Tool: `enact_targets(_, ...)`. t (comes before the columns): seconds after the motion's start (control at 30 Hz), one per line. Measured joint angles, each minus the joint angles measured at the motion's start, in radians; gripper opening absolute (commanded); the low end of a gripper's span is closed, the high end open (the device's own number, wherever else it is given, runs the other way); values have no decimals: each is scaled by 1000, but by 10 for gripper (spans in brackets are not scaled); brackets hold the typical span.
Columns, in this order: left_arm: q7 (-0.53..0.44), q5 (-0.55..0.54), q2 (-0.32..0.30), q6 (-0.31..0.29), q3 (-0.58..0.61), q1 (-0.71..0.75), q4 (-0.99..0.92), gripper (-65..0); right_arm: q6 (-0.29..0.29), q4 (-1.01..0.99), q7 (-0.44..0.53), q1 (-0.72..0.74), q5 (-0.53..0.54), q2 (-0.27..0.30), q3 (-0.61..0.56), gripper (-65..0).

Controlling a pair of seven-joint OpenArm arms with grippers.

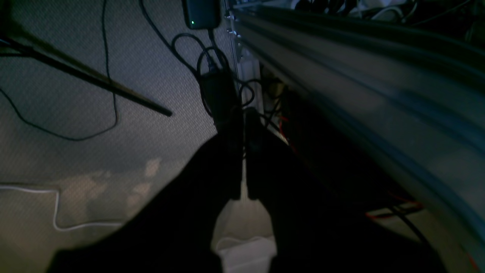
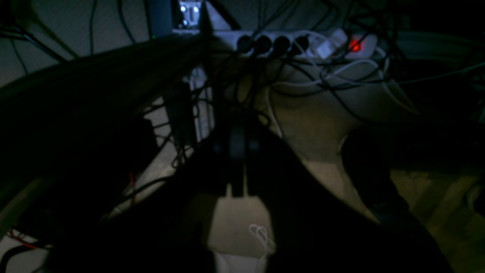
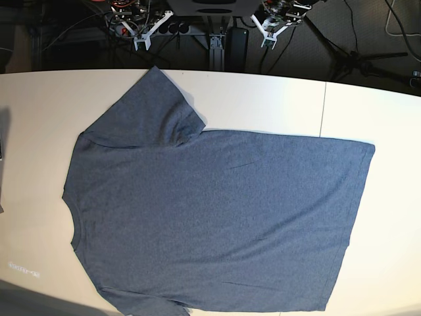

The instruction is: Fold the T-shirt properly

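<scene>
The T-shirt (image 3: 217, 217) lies spread flat on the white table (image 3: 276, 99), plain blue-grey side up. Its ribbed neck is at the left, its hem at the right, and one sleeve (image 3: 148, 108) points toward the far edge. The near sleeve runs off the bottom of the base view. Both arms hang behind the table's far edge, away from the cloth. My left gripper (image 3: 268, 34) (image 1: 244, 121) is shut and empty, a dark silhouette over the floor. My right gripper (image 3: 141, 41) (image 2: 238, 144) is likewise shut and empty. Neither wrist view shows the shirt.
Behind the table the floor carries tangled cables, a power strip (image 2: 303, 41) with a red switch, a black adapter (image 1: 201, 13) and a tripod leg (image 1: 94, 79). A pale frame rail (image 1: 360, 76) runs beside the left gripper. A seam (image 3: 324, 112) crosses the tabletop.
</scene>
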Motion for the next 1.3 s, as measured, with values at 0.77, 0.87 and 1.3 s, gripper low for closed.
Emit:
enact_targets(0.77,-46,-49,4,1,0,0,0,-641,13,0,0,0,0,0,0,-650)
enact_targets(0.87,-48,-49,5,0,0,0,0,-641,14,0,0,0,0,0,0,-650)
enact_targets(1.3,-61,-49,4,1,0,3,1,-641,15,0,0,-1,0,0,0,-650)
